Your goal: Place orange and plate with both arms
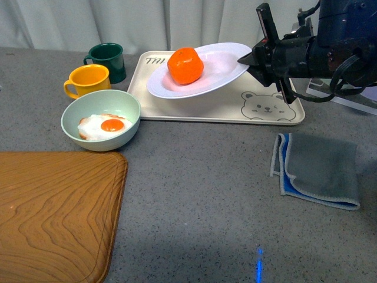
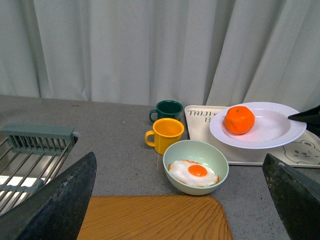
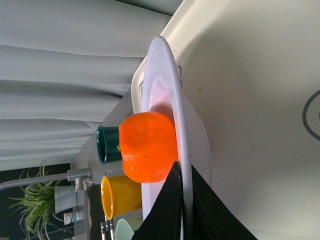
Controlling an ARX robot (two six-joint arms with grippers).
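The orange [image 1: 185,65] lies in the white plate [image 1: 221,73], which is held tilted above the cream bear tray [image 1: 235,109]. My right gripper [image 1: 250,59] is shut on the plate's right rim. In the right wrist view its black fingertips [image 3: 172,200] pinch the rim of the plate [image 3: 172,95] beside the orange [image 3: 147,147]. In the left wrist view the orange [image 2: 239,120] and plate [image 2: 272,127] show at the far right. My left gripper [image 2: 180,200] is open and empty, well short of the wooden board's far edge, not seen in the front view.
A pale green bowl [image 1: 101,121] with a fried egg stands left of the tray, with a yellow cup [image 1: 88,80] and a dark green cup [image 1: 107,61] behind it. A wooden board [image 1: 53,212] lies front left. A grey cloth [image 1: 318,171] lies right. A dish rack [image 2: 30,155] stands left.
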